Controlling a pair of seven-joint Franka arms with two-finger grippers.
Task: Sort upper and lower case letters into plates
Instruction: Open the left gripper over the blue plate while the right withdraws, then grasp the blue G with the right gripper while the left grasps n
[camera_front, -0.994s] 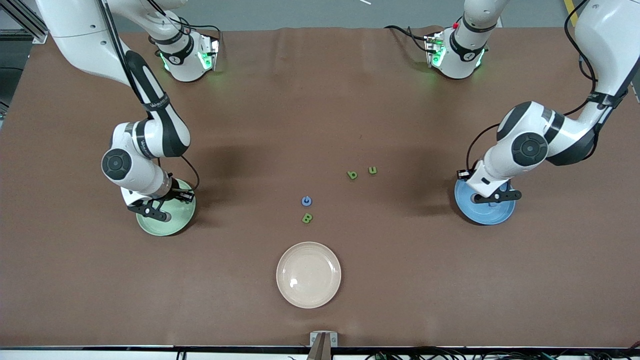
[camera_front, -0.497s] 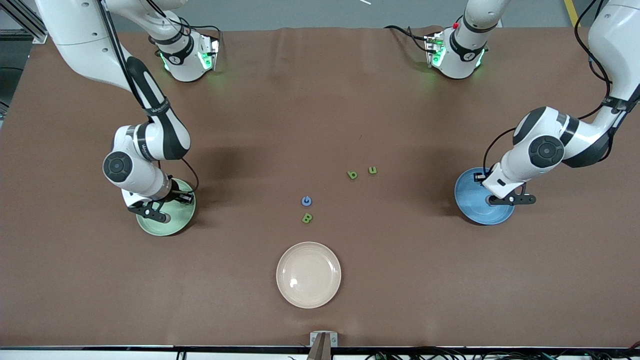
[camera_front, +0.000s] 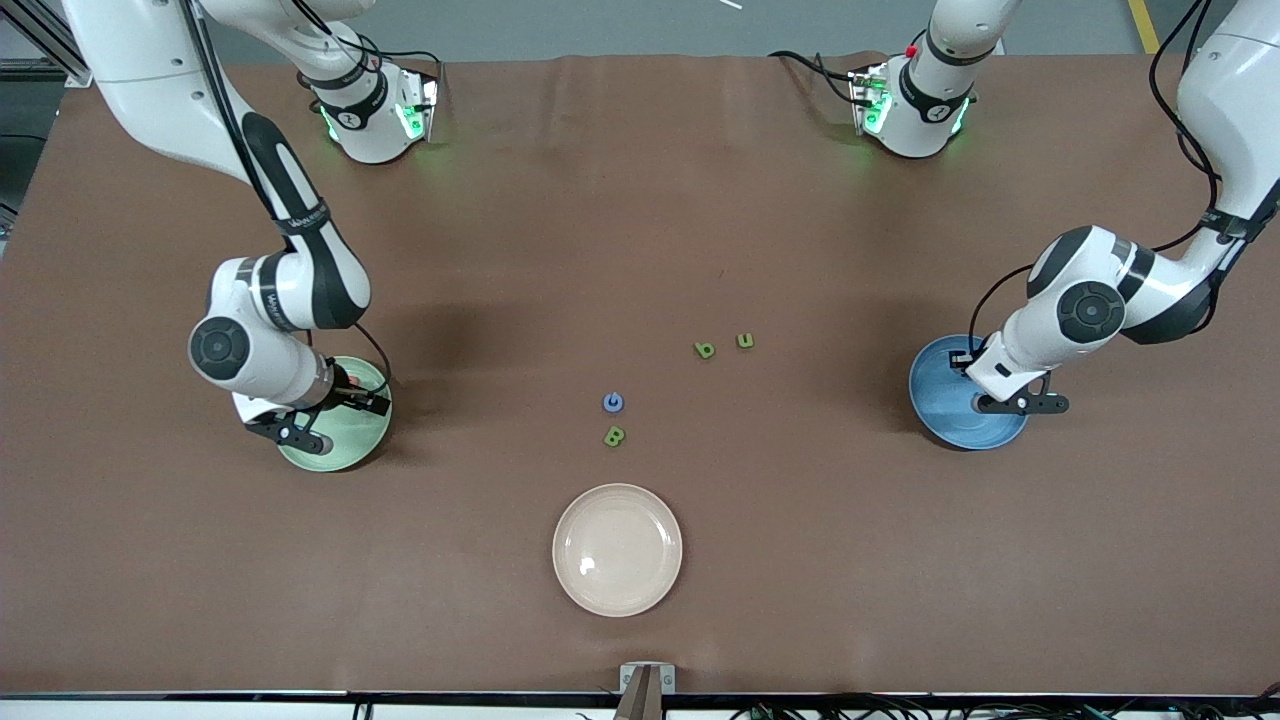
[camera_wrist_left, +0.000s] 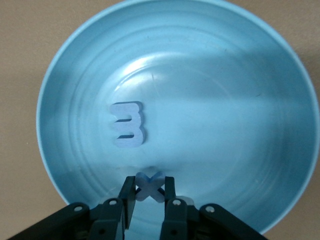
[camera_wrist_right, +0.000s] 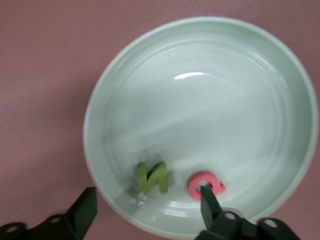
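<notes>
My right gripper (camera_front: 315, 425) (camera_wrist_right: 148, 202) hangs open over the pale green plate (camera_front: 352, 440) (camera_wrist_right: 210, 100). In that plate lie a green N (camera_wrist_right: 152, 177), between the open fingers, and a pink Q (camera_wrist_right: 204, 184) beside one fingertip. My left gripper (camera_front: 1005, 405) (camera_wrist_left: 149, 181) is over the blue plate (camera_front: 940, 400) (camera_wrist_left: 225, 100), shut on a pale blue x (camera_wrist_left: 148, 190). A pale blue letter shaped like a 3 (camera_wrist_left: 127, 125) lies in the blue plate. On the mat between the plates lie a green b (camera_front: 705, 350), a green u (camera_front: 745, 341), a blue round letter (camera_front: 613, 402) and a green B (camera_front: 614, 436).
A cream-white plate (camera_front: 617, 549) sits on the brown mat nearer to the front camera than the loose letters. The two arm bases (camera_front: 375, 115) (camera_front: 910, 110) stand at the table's edge farthest from that camera.
My right gripper has opened over the green plate. My left gripper has shifted over the blue plate toward the left arm's end of the table, still shut on the x.
</notes>
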